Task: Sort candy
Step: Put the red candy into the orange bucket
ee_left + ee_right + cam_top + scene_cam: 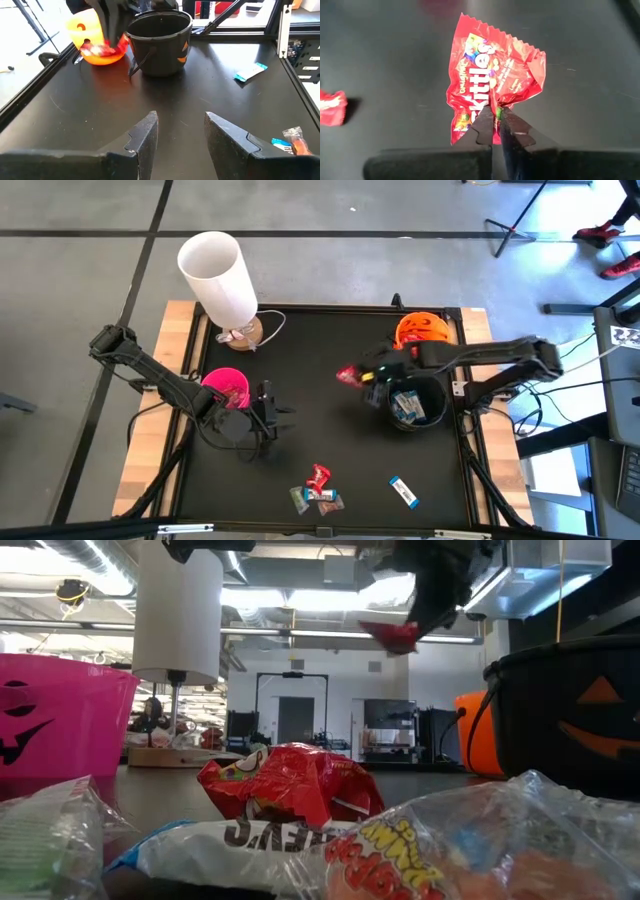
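A red Skittles packet [492,75] is held by my right gripper [496,120], above the table left of the black bowl [412,402]; it also shows in the high view [347,375] and the low view [395,633]. The black bowl holds blue-and-white candy [405,408]. More candy lies by the near edge: a red one [318,476], a small heap [318,500] and a blue-and-white one [403,492]. My left gripper [180,135] is open and empty, low over the table beside the pink bowl [228,387]. My right gripper pinches the red packet between its two shut fingers [512,131] at one edge [495,109], about midway along that side. The packet is lifted clear of the table and sticks out flat beyond the fingertips, toward the table's left.
An orange bowl [425,330] stands at the far right, behind the black one. A white cylinder lamp [220,275] on a wooden base stands at the far left. The other red candy [331,107] lies on the black mat by the near edge.
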Robot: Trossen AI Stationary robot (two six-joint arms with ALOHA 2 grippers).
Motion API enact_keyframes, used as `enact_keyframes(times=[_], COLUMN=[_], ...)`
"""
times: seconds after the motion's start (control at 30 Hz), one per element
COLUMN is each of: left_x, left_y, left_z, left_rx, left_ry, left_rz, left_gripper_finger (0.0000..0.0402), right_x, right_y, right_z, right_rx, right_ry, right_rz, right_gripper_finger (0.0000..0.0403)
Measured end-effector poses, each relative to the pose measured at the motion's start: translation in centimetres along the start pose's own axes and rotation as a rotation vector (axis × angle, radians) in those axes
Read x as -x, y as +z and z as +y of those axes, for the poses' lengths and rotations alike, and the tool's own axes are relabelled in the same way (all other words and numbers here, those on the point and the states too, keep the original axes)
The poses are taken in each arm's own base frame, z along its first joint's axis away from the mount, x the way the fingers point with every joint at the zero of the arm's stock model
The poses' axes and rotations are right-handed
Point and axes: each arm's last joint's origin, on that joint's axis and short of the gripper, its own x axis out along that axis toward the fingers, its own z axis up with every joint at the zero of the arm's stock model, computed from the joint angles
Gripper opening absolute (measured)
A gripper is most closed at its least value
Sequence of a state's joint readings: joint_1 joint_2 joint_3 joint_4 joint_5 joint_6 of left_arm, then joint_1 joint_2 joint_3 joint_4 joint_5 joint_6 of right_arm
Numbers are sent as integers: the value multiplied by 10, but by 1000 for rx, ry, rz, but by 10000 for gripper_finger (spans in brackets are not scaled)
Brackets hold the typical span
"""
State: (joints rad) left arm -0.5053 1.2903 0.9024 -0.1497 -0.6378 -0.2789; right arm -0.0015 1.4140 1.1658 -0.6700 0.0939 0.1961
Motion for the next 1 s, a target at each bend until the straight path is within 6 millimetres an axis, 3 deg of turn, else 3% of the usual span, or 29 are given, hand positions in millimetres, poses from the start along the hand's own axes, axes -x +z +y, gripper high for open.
enact_keyframes(times=[0.33, 0.53, 0.73, 1.0], left_x=[0, 0, 0, 0], left_y=[0, 0, 0, 0], left_z=[0, 0, 0, 0], left_rx=[2, 2, 2, 3], left_ry=[0, 0, 0, 1], left_rz=[0, 0, -1, -1], left_gripper_finger=[153, 153, 153, 153], right_x=[63, 90, 106, 111], right_y=[-45, -80, -102, -110], right_z=[-61, -90, -106, -112], right_rx=[-205, -349, -495, -545], right_ry=[-206, -360, -508, -545], right_rz=[-158, -175, -114, -77], right_gripper_finger=[16, 16, 17, 17])
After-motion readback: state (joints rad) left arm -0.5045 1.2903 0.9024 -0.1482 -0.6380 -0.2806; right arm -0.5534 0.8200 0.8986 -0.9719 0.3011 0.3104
